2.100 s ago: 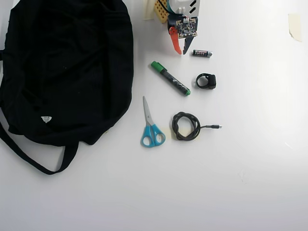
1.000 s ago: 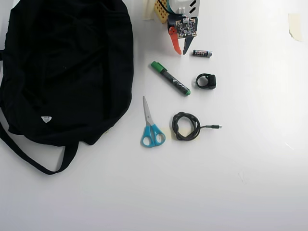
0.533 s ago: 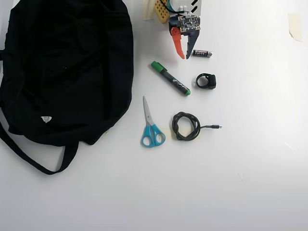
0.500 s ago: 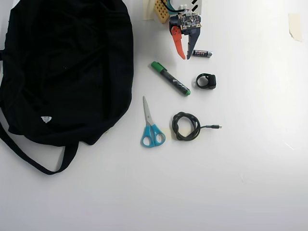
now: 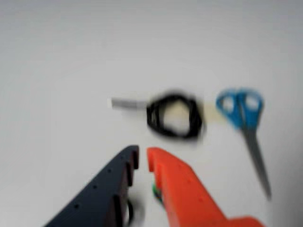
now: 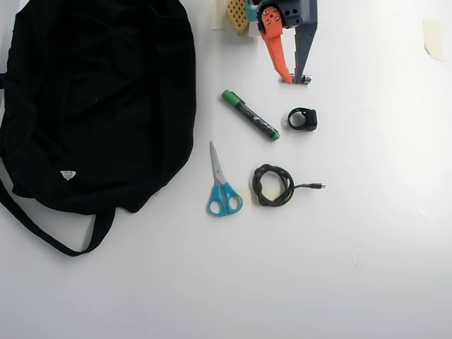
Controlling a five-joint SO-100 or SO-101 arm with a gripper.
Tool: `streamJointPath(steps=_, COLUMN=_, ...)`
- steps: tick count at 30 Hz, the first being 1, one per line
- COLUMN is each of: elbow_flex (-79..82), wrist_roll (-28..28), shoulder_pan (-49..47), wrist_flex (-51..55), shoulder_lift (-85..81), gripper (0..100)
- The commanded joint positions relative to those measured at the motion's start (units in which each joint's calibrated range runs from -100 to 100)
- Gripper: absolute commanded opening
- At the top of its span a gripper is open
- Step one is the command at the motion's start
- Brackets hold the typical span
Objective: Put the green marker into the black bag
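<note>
End effector (image 6: 294, 79) hovers near counter's (image 6: 367, 247) top edge, jaws slightly parted, gripping nothing. Green marker (image 6: 250, 114) lies loose diagonally just below it, right of black bag (image 6: 92, 106), awaiting pickup.

On the table: one black bag (image 6: 99, 99), one green marker (image 6: 250, 114), one scissors (image 6: 222, 183), one coiled cable (image 6: 274, 185), one black ring (image 6: 303, 119).

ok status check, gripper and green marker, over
Gripper nearly closed, empty, above the marker. Green marker flat on table, untouched, right of black bag. Nothing between them.
</note>
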Motion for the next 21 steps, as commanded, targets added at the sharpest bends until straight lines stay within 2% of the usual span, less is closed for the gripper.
streamJointPath(steps=1, elbow_flex=-11.58, wrist_roll=0.33, shoulder_pan=0.74, wrist_flex=-4.13, shoulder_lift=8.45, gripper=2)
streamJointPath(steps=15, elbow_flex=-37.90, wrist_roll=0.33, shoulder_pan=7.25, wrist_flex=-17.91, shoulder_lift=38.33, gripper=2)
streamJointPath(steps=21, elbow_flex=-40.87, wrist_roll=0.33, shoulder_pan=7.92, wrist_flex=-29.11, shoulder_lift=48.04, gripper=2)
